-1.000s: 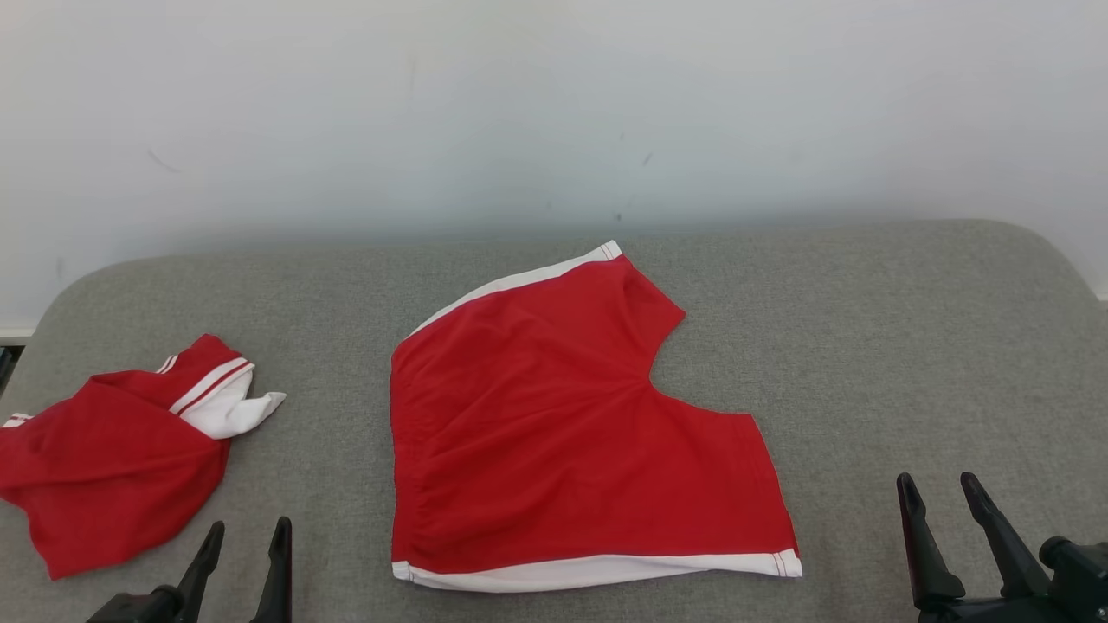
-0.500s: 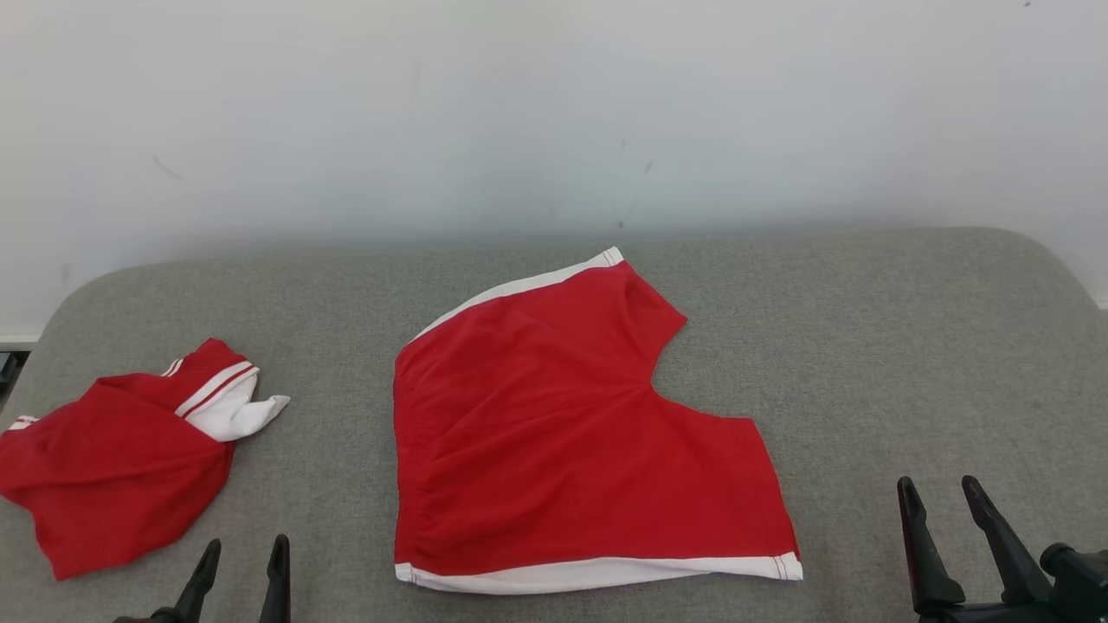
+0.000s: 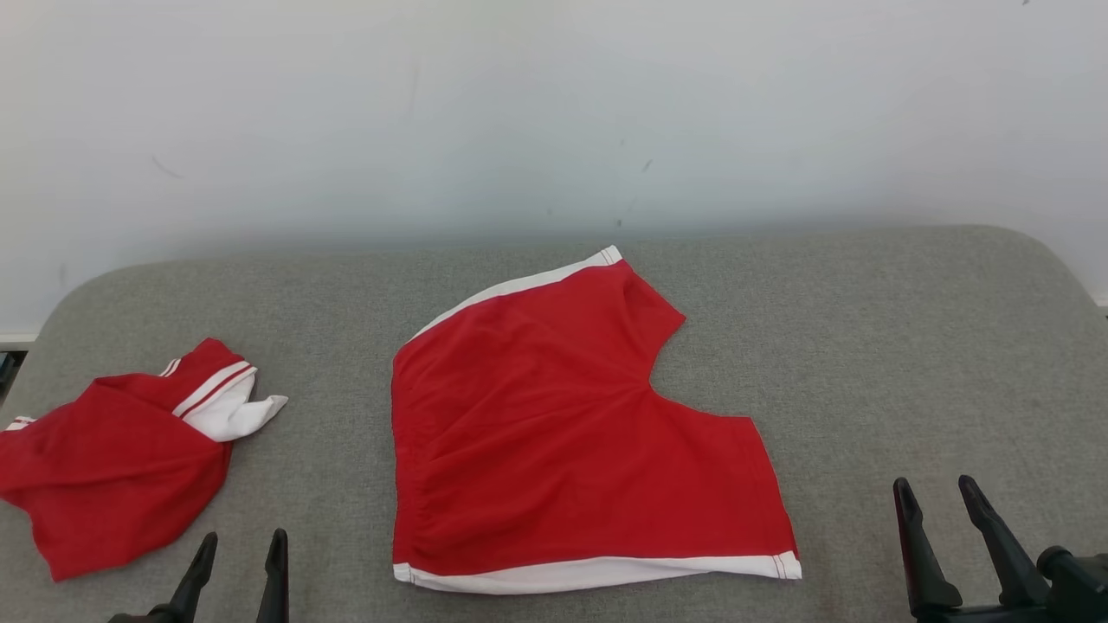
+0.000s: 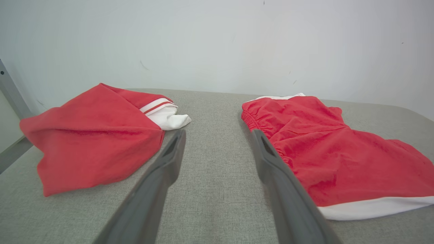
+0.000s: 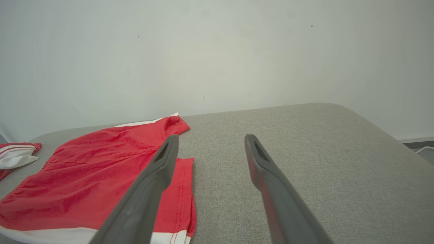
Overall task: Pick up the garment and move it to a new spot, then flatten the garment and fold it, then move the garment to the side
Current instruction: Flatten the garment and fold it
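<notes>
Red shorts [image 3: 554, 433] with white trim, red-white crumpled garment [image 3: 112, 459], grey cushion [image 3: 866, 346]

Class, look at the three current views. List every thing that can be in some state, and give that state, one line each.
red shorts: spread out flat, unfolded, not held.
bunched red garment: crumpled in a heap, white-trimmed part sticking out, not held.
left gripper: open, empty, between the two garments, touching neither.
right gripper: open, empty, off to the right of the red shorts.
</notes>
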You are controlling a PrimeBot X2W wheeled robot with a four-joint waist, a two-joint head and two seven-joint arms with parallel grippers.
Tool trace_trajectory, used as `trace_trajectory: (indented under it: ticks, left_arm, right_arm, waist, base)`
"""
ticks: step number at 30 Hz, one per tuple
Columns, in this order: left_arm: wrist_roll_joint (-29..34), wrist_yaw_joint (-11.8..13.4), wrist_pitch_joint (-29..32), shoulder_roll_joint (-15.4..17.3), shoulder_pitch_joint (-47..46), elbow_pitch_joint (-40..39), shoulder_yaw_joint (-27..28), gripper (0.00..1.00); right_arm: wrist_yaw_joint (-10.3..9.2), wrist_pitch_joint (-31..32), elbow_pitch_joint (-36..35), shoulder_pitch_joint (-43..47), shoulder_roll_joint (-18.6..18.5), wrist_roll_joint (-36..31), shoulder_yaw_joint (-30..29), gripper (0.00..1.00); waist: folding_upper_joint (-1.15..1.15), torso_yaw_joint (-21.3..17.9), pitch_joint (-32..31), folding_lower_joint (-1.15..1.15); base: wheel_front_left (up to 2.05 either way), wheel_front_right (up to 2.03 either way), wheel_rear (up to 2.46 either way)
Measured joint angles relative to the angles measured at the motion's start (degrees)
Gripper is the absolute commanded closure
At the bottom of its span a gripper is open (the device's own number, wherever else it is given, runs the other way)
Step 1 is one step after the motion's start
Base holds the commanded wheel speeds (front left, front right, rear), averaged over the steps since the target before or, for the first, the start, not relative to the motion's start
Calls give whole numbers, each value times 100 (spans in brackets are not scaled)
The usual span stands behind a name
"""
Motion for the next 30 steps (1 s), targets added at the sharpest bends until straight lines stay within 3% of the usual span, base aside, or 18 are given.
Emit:
trace_trajectory:
  ticks: [30]
  left_arm:
    - [661,0,430,-164,120,-331,339,0]
  right_arm:
    - [-5,211,-62,55,107,-135,-145,0]
  waist:
    - [0,-26,42,0]
  base:
    - [0,0,0]
